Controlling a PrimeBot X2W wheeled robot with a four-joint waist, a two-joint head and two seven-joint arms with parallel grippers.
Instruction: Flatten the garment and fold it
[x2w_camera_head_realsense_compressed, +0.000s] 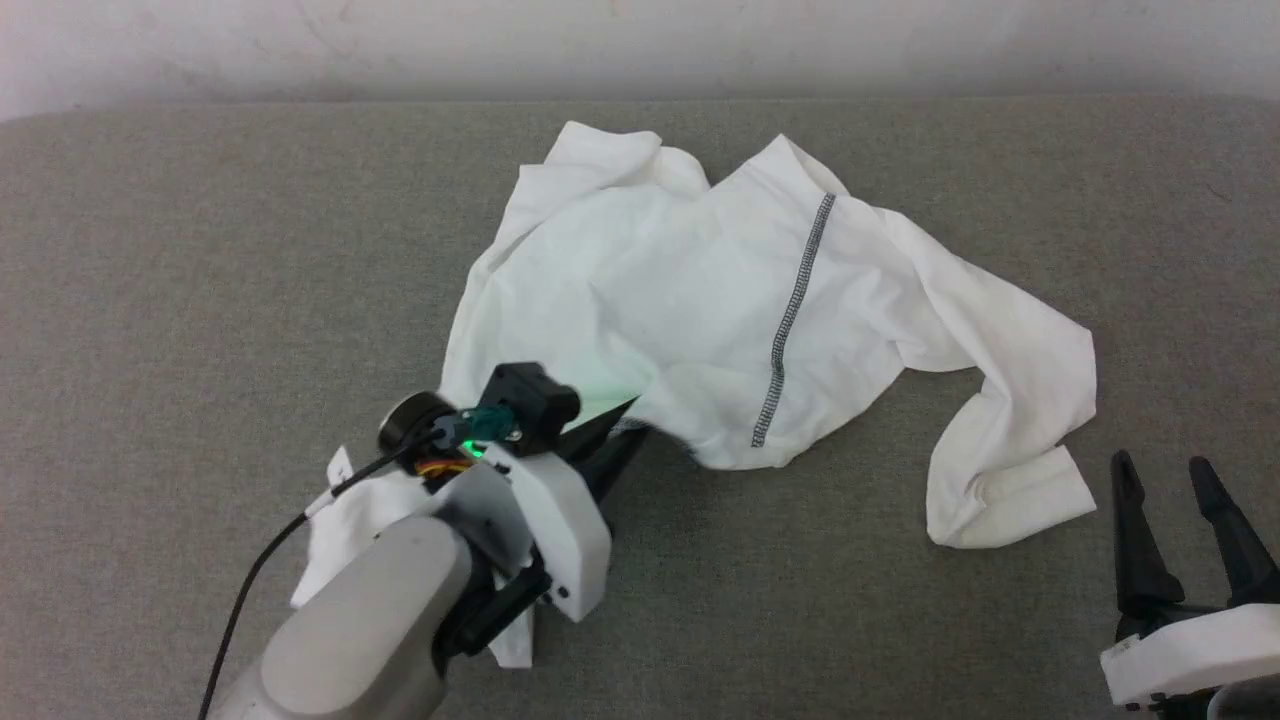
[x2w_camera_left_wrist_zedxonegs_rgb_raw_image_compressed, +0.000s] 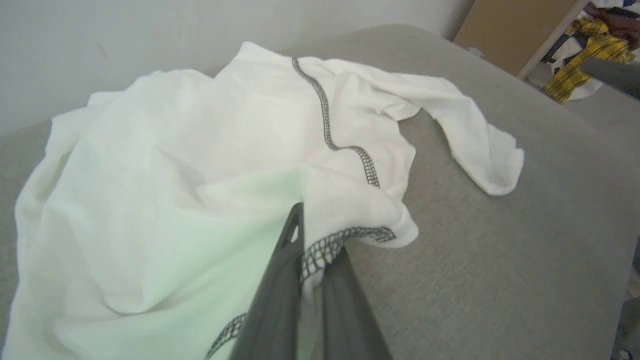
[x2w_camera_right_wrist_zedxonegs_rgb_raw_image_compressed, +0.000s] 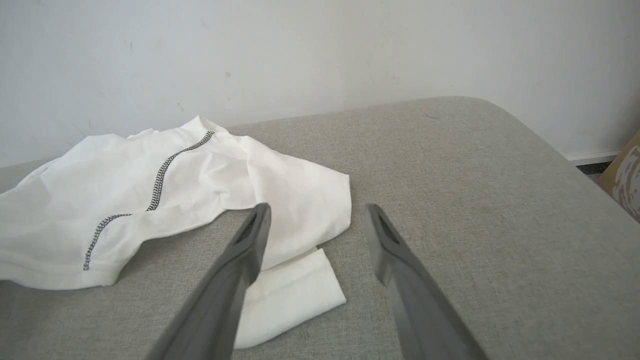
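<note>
Pale grey woven cloth covers the broad padded surface, which runs back to a plain off-white wall. Around the middle of it lies the garment, a white, thin-fabric, long-sleeved shirt, crumpled and bunched, with its body rucked into soft ridges. A grey-black zigzag stitched seam runs down it. One long sleeve trails off toward the robot's right and doubles back on itself, so that the cuff lies near the front. More white cloth shows under the left forearm. The left gripper, two long dark fingers on a white housing, is pinched tight on the near edge of the shirt, and the left wrist view shows the black-stitched hem caught between its closed fingers. The right gripper hangs just beside the cuff at the lower right with its jaws spread wide and nothing between them. As I judge it, the task is at its very beginning. One edge has been taken hold of, but no part of the shirt is spread flat, the sleeve is twisted, and no deliberate fold has been made. Nearly all the work is left: drawing the body out smooth, straightening both sleeves, then folding
</note>
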